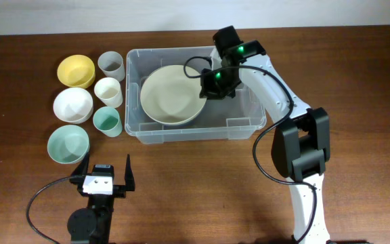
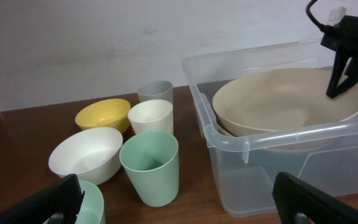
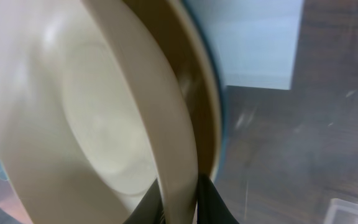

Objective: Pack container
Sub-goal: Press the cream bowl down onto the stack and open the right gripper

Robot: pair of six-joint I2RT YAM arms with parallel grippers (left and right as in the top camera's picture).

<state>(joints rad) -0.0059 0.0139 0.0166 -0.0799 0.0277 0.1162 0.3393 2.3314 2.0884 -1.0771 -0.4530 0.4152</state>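
R gripper (image 1: 212, 84) pinched narrow on bowl (image 1: 168, 95) rim inside tub (image 1: 246, 126) mid-table (image 1: 357, 61), L gripper (image 1: 105, 169) wide open w/ nothing in it; risk: thin rim pinch slips, bowl drops tilted, wedges vs tub wall.

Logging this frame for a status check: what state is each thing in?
container: lidless, holds the beige bowl.
beige bowl: inside container, rim pinched.
right gripper: jaws shut on beige bowl.
left gripper: jaws open, empty.
yellow bowl: upright, empty.
grey cup: upright, empty.
white cup: upright, empty.
white bowl: upright, empty.
green cup: upright, empty.
mint bowl: upright, empty.
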